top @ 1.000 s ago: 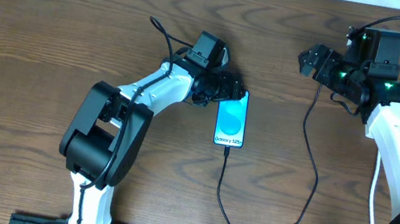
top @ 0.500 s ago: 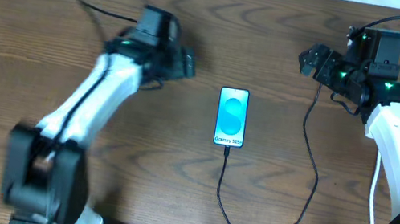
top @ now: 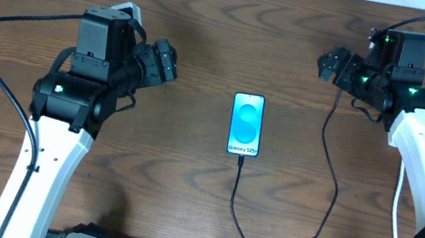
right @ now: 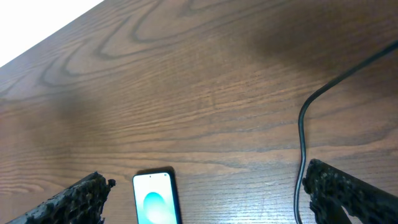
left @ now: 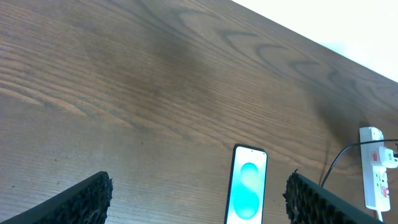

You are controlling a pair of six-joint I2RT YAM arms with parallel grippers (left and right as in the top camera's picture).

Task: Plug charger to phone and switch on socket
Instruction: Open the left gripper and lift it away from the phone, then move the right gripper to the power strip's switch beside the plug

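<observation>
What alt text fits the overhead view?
A lit blue-screen phone lies centre-frame, the thin black charger meeting its bottom edge and looping off to the right. The left tool and right tool sit open to either side, clear of the phone.

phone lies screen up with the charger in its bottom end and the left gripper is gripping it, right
No: the left gripper is open and apart from the phone, as the overhead view shows. The charger does meet its bottom end.

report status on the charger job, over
Both open: left end effector, right end effector, neither touching phone. Looks plugged: charger tip at phone's bottom edge. Switch unreadable on socket. No obstruction seen.
</observation>
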